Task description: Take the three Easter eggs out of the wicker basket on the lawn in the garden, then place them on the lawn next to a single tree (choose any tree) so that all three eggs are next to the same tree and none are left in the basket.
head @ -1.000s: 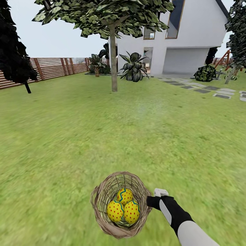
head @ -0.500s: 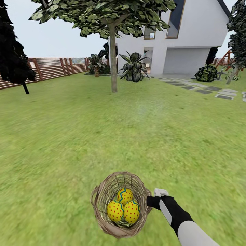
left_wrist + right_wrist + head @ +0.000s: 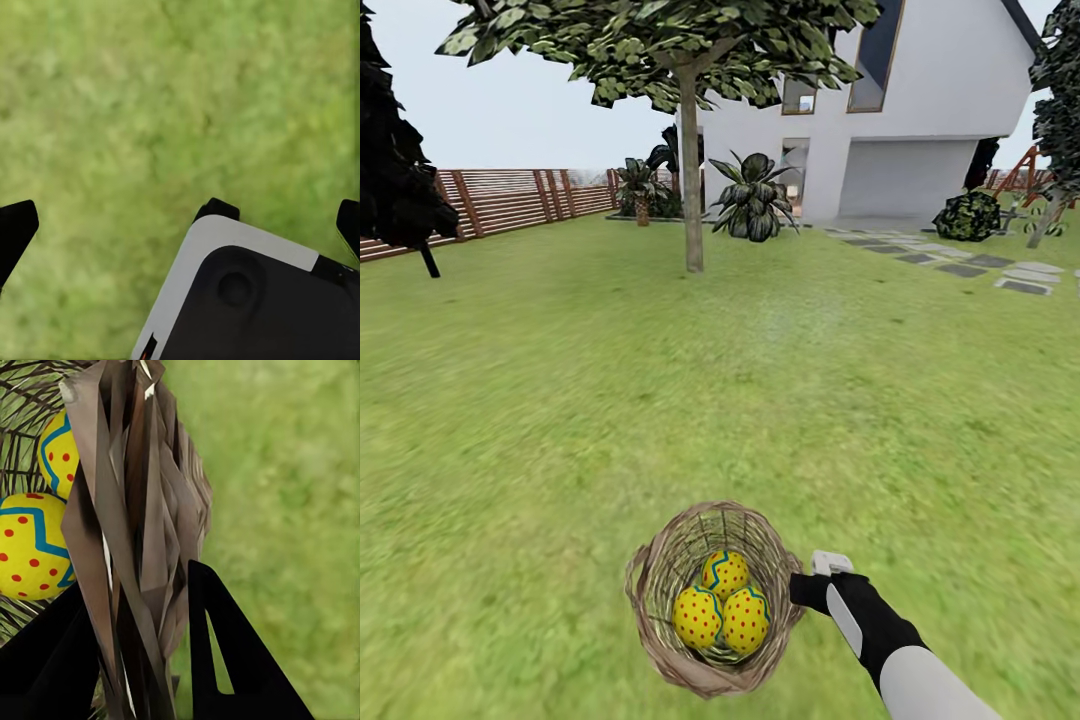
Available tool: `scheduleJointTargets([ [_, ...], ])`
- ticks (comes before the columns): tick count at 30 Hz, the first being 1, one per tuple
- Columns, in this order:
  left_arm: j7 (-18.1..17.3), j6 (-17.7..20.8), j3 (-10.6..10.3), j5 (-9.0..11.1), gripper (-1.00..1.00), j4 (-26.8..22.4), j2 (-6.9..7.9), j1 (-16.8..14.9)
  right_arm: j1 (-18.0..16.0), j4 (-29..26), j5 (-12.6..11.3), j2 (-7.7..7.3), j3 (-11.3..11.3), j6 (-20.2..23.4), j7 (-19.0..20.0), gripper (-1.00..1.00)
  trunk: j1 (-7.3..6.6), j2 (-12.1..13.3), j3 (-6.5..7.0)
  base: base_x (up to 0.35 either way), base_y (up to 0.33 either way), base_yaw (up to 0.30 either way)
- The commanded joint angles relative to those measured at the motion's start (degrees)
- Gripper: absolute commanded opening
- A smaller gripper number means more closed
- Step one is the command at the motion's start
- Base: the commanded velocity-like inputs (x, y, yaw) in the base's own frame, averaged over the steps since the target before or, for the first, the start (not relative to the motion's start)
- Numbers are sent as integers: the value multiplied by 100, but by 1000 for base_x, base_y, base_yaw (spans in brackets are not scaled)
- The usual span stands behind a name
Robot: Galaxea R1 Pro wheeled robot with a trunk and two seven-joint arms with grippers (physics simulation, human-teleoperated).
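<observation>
Three Easter eggs (image 3: pixel 722 605) sit just beyond the right pincer (image 3: pixel 807 587), clamped on the wicker basket (image 3: pixel 660 570) rim; weave looks light.

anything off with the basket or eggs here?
No: the wicker basket keeps its round shape. In the right wrist view its rim wall is thick twisted wicker where the right hand pinches it between its fingers. The three Easter eggs sit inside, none spilled on the lawn.
</observation>
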Motion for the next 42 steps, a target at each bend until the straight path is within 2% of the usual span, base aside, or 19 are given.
scheduleJointTargets([
  [1, -40, -17, 48, -30, 100, 7, -1, -6, -3, -13, -67, 6, -43, 32, 15, -100, 4, -5, -7, 331, 108, 0],
  [42, -49, -17, 48, -16, 100, 7, -1, -6, -3, -22, -67, 6, -43, 32, 21, -100, 4, -5, -7, 317, 160, 0],
])
